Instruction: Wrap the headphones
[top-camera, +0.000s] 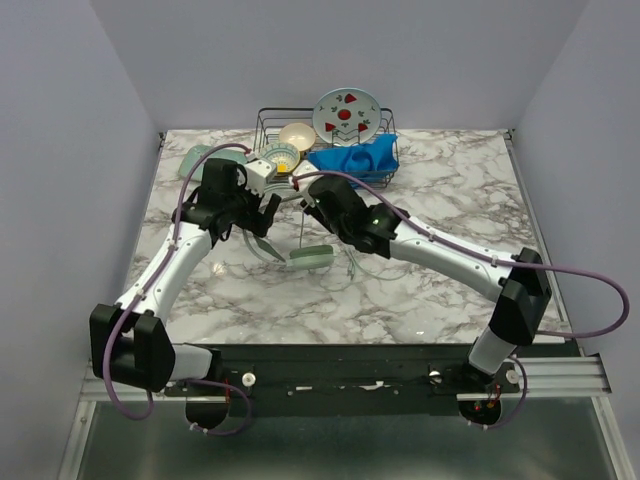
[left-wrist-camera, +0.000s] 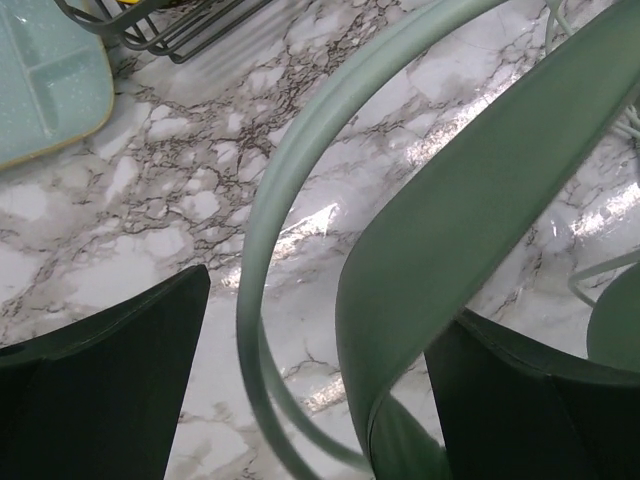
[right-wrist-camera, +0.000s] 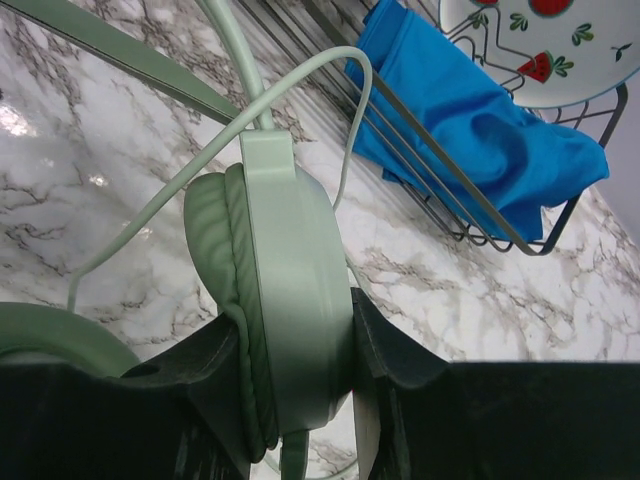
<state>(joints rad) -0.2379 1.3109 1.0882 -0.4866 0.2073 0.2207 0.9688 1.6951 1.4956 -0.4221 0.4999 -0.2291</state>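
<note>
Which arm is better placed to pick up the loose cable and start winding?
Probably left. The left end effector is open, gripping nothing, free to take the cable; the right end effector is shut on the headphones, steadying them.

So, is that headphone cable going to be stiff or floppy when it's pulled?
Probably floppy: the cable curls in a loose loop. Likely very light, being so thin. It may snag on the ear cup it drapes past.

A rack (top-camera: 262, 125) is set at the table's (top-camera: 450, 200) far edge, a tray (top-camera: 195, 160) to its left, headphones (top-camera: 311, 257) before it.
</note>
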